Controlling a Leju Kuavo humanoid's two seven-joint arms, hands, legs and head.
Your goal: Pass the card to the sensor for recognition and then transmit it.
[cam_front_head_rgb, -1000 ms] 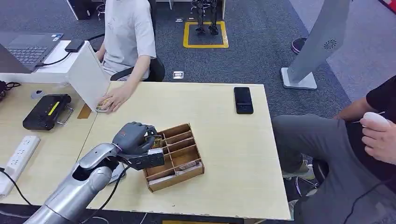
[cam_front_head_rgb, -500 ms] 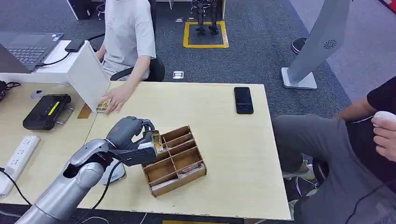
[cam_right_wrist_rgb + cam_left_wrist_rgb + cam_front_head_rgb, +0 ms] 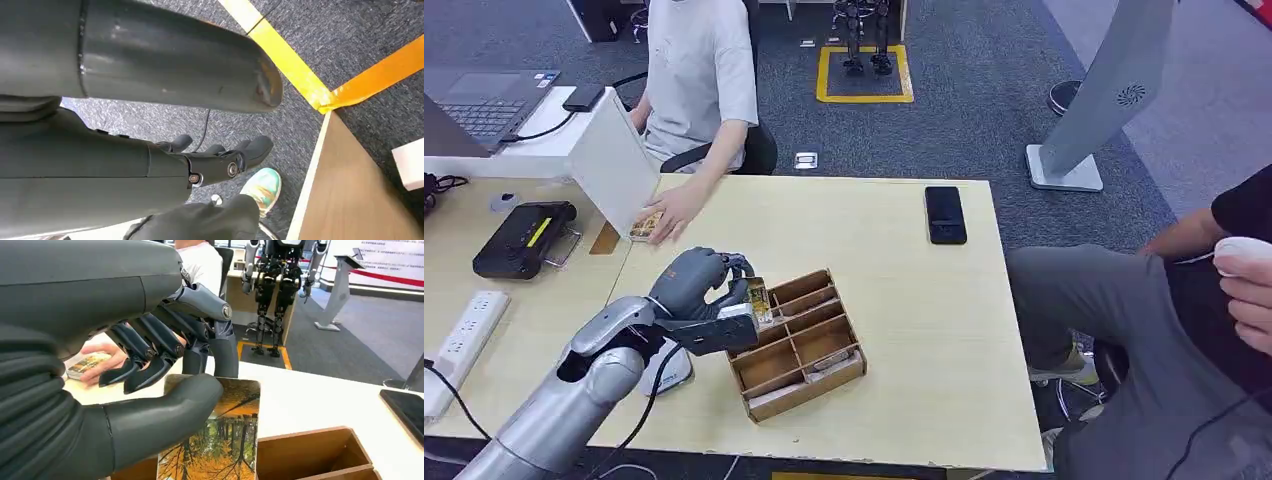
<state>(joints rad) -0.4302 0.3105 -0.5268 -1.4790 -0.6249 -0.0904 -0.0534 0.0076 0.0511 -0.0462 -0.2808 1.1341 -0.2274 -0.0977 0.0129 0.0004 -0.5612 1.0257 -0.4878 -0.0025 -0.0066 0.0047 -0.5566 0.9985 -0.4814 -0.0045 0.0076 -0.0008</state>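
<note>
Though the left hand [image 3: 699, 287] grips the card [image 3: 220, 440] above the box [image 3: 799, 340], sensing and handover seemingly remain undone.

Left arm reaches forward over table, left hand [image 3: 699, 283] pinching card [image 3: 216, 440] upright between thumb and fingers [image 3: 150, 347]. Right arm hangs low, right hand [image 3: 215, 165] holding nothing, fingers loosely extended, slightly apart.

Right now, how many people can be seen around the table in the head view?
2. One person in a light grey T-shirt sits at the far side of the light wooden table, hand resting on it. Another person in grey trousers sits at its right. Others may be out of frame.
</note>
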